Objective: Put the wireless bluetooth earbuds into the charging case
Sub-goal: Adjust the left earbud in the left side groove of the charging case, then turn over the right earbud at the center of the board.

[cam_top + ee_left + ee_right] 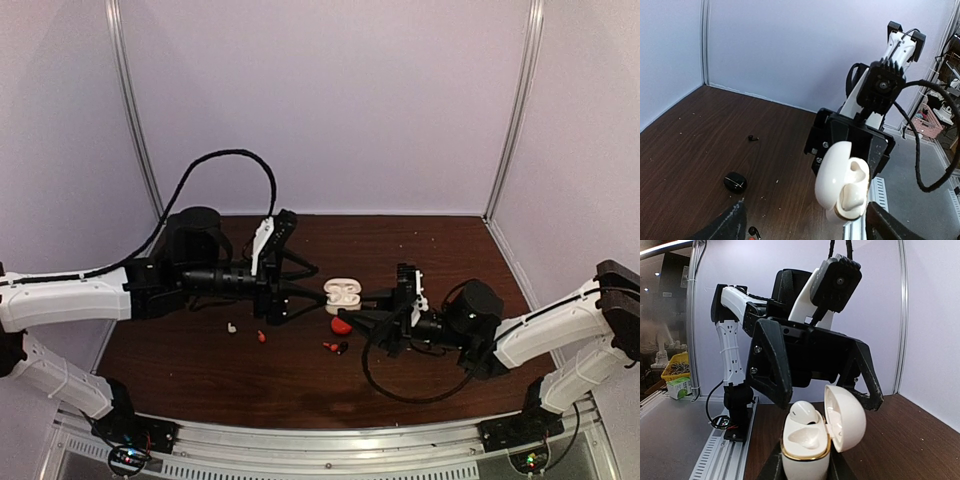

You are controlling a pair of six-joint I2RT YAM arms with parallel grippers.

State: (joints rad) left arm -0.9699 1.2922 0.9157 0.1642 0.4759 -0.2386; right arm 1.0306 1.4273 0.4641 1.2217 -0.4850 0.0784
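Above the table (250, 385), right pincer (807, 470) pinching open white case (805, 442), one earbud (804, 412) seated, left pincer (305, 288) spread.

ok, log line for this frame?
phase: insertion | right hand: shut on white case, lid open | left hand: open, by case | white earbud: in case

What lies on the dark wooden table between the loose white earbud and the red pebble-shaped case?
One small red plastic earbud lies between the white earbud and the red case; the top view shows it.
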